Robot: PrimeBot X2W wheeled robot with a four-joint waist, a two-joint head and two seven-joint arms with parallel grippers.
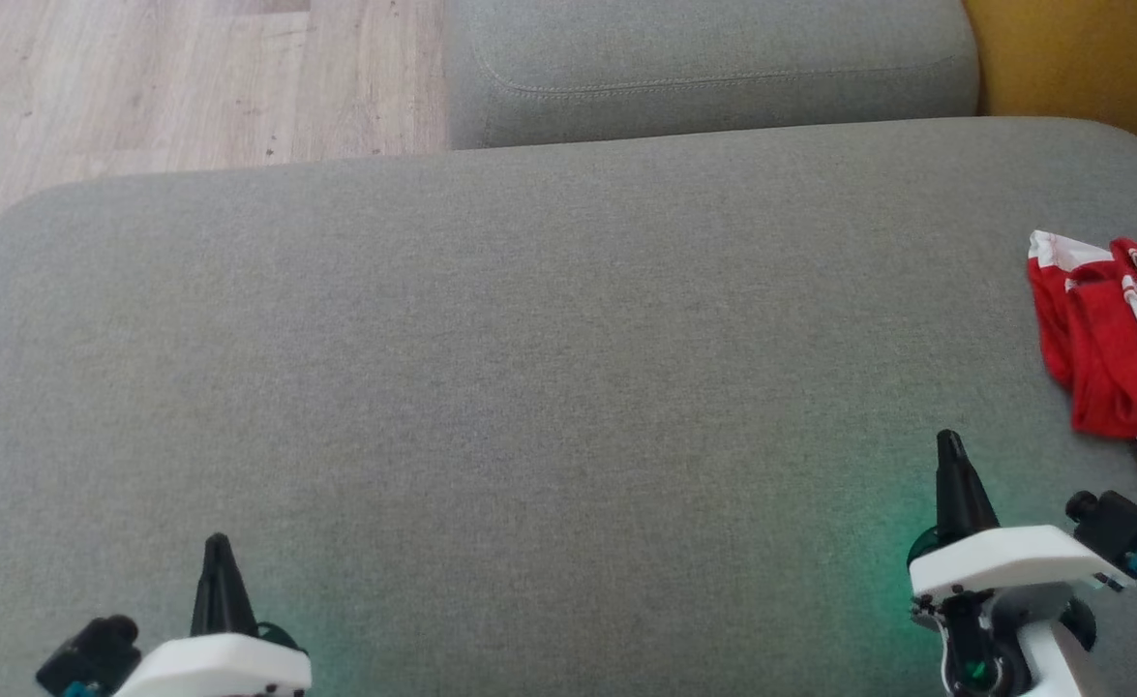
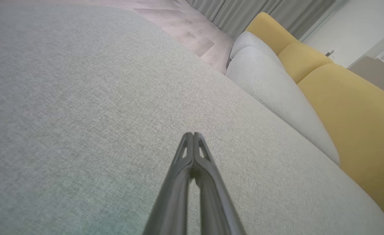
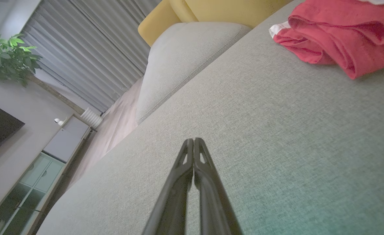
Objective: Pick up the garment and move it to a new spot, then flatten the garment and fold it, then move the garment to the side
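Red cloth with white trim is lying crumpled in a loose heap: the garment (image 1: 1115,339) is sitting on the grey sofa seat (image 1: 529,339), ahead and to the right of the right claw (image 1: 948,440), near it but not touching, and well apart from the left claw (image 1: 218,539), far off to that claw's right. Both claws are showing their fingers pressed together, gripping nothing and pointing across bare upholstery. Judging by its soft rolls and drooping folds, the fabric is looking light, thin and limp, so it is likely going to sag and trail when lifted rather than keep any shape. It is not looking fragile, and the woven seat is probably giving it some friction. A pinch on the raised fold nearest the right claw, or on the white-banded edge, is looking like the surest hold, since the layers are bunching there. Counting: one garment, two claws, one broad seat, and one smaller grey cushion (image 1: 713,68) lying beyond the claws' tips.
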